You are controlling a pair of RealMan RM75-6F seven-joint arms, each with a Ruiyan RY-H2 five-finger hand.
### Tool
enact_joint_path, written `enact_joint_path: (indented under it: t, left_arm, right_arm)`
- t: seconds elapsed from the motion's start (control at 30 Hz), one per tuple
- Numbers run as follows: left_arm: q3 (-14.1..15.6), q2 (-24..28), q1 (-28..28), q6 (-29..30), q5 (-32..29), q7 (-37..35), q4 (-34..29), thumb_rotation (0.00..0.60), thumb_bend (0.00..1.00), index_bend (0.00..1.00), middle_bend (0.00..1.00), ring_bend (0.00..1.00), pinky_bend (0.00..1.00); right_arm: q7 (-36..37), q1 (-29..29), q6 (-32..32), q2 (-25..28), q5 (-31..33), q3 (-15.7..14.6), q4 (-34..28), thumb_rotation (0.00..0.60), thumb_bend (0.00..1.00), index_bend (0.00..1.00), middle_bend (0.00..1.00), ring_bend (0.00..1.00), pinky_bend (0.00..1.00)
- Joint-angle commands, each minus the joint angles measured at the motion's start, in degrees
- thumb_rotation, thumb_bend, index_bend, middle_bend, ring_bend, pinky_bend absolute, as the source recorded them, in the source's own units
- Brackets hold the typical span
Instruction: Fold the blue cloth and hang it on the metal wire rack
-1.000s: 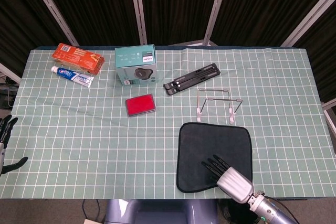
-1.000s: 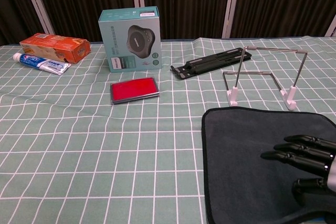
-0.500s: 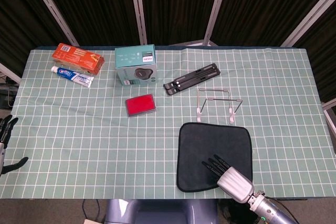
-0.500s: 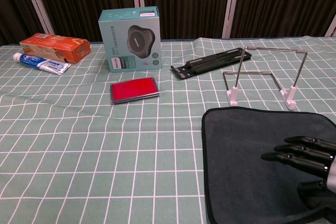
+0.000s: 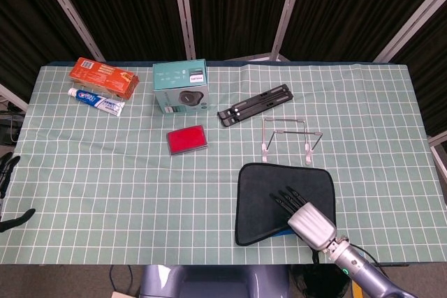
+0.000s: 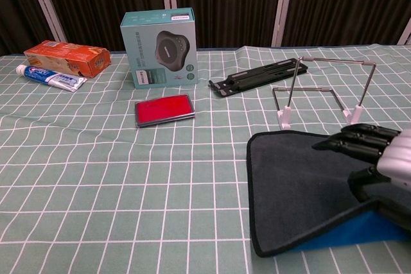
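Right robot hand (image 6: 376, 162) raised, blue cloth (image 6: 292, 184) near edge lifted

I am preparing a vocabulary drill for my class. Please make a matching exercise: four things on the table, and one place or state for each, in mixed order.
Things:
1. blue cloth
2. metal wire rack
3. toothpaste tube
4. red case

Places or states:
A. in front of the orange box
B. near edge lifted by the right robot hand
C. in front of the teal box
D. standing, nothing hung on it

Pairs: 1-B, 2-D, 3-A, 4-C
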Motion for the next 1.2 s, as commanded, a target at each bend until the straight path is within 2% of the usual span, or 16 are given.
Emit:
enact_joint_path:
  t: [0.03, 0.1, 0.47, 0.93, 1.2]
  left_arm:
    - [0.0, 0.0, 0.0, -0.2, -0.2, -0.1, 0.2, 0.6, 0.0, 0.0, 0.0, 0.0, 0.0]
    - [-0.1, 0.0, -0.1, -0.5, -0.6, -0.3, 0.4, 0.6, 0.0, 0.0, 0.0, 0.0, 0.0]
    - [-0.9, -0.4, -1.2, -2.7, -3.2, -0.1, 1.1, 0.6, 0.0, 0.0, 0.0, 0.0, 0.0]
    - [-1.5, -1.0, -2.2, -4.9, -5.5, 0.2, 2.3, 0.6, 0.0, 0.0, 0.0, 0.0, 0.0]
    - [-1.6, -1.0, -2.3, -5.0, -5.9, 0.1, 2.4, 0.6, 0.0, 0.0, 0.0, 0.0, 0.0]
  right_arm:
    - [-2.7, 2.0, -3.6, 0.1, 4.6, 3.5, -1.4, 0.6, 0.4, 0.56, 0.01, 0.0, 0.0]
    - [-4.3, 3.0, -5.7, -0.1, 7.7, 5.6, -1.8, 0.6, 0.4, 0.56, 0.01, 0.0, 0.0]
    - [-12.5, 7.9, -13.6, -3.1, 19.0, 12.2, -0.9, 0.6, 0.41, 0.56, 0.02, 0.0, 0.0]
    - [-13.4, 11.7, -15.8, -7.4, 24.0, 13.6, 5.3, 0.6, 0.41, 0.57, 0.02, 0.0, 0.0]
    - [-14.0, 12.6, -15.8, -7.9, 26.8, 14.1, 7.4, 0.6, 0.41, 0.57, 0.02, 0.0, 0.0]
